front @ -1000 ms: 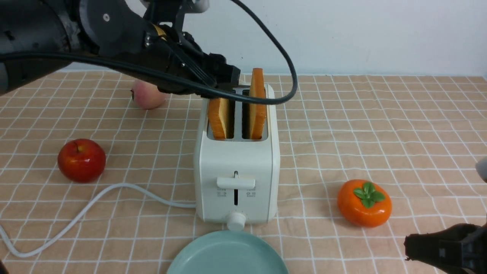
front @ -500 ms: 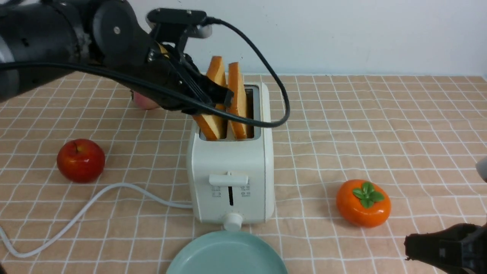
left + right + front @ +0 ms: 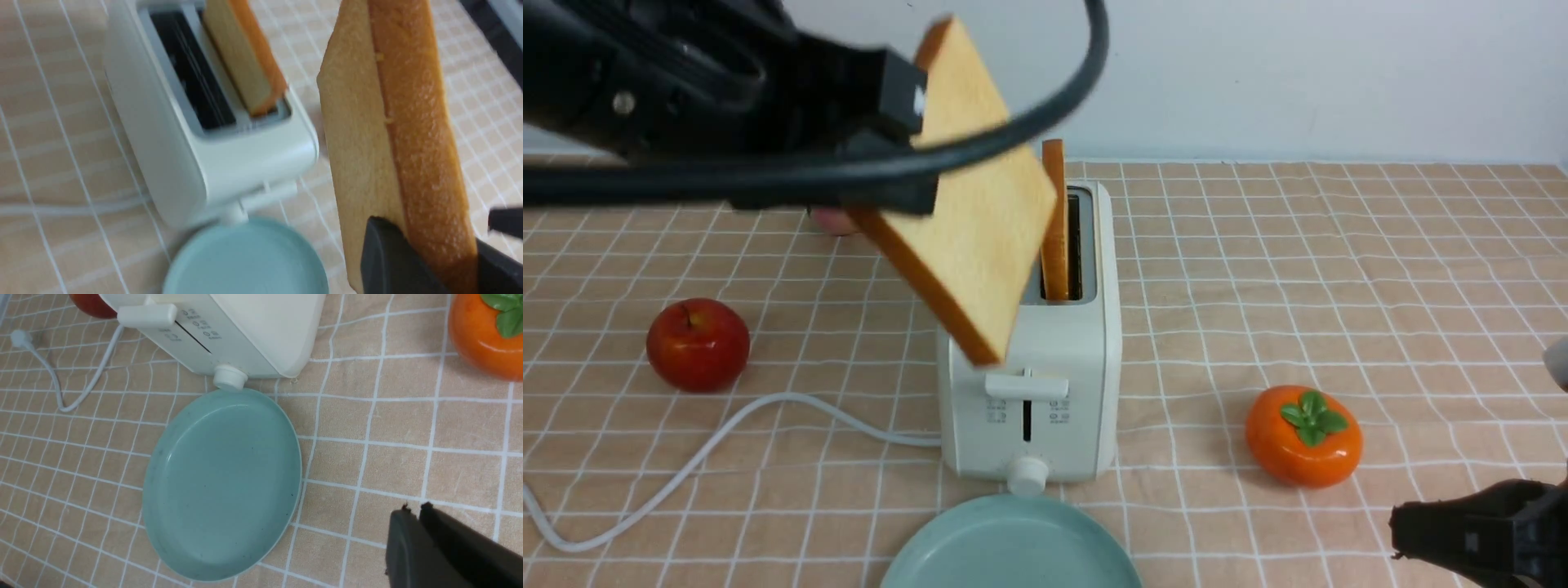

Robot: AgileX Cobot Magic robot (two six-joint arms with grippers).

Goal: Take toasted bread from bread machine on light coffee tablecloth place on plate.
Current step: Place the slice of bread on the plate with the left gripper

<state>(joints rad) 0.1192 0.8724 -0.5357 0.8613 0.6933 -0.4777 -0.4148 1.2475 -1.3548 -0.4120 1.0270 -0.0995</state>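
The light coffee tablecloth (image 3: 1339, 269) covered the whole table. High above it the left arm (image 3: 645, 90) reached in from the left side, nearly level, and its black cable (image 3: 1045, 114) curved in a bow in front of it.

The bread machine (image 3: 1029, 392) stood upright in the middle of the cloth, with its lever and knob turned toward the robot. The plate (image 3: 1013, 547) lay just in front of it, bare, with its rim very near the knob.

The left gripper (image 3: 915, 139) was pinching a toasted bread slice (image 3: 980, 220) at one edge, with one finger on each face. This slice hung tilted in the air, fully out of the slot, above and a little to the left of the bread machine. The second slice (image 3: 1055, 220) stood upright in the right slot, and the left slot showed dark in the left wrist view.

The right gripper (image 3: 1401, 531) was low at the right front of the table, apart from the plate. Its fingers were pressed together with nothing between them.
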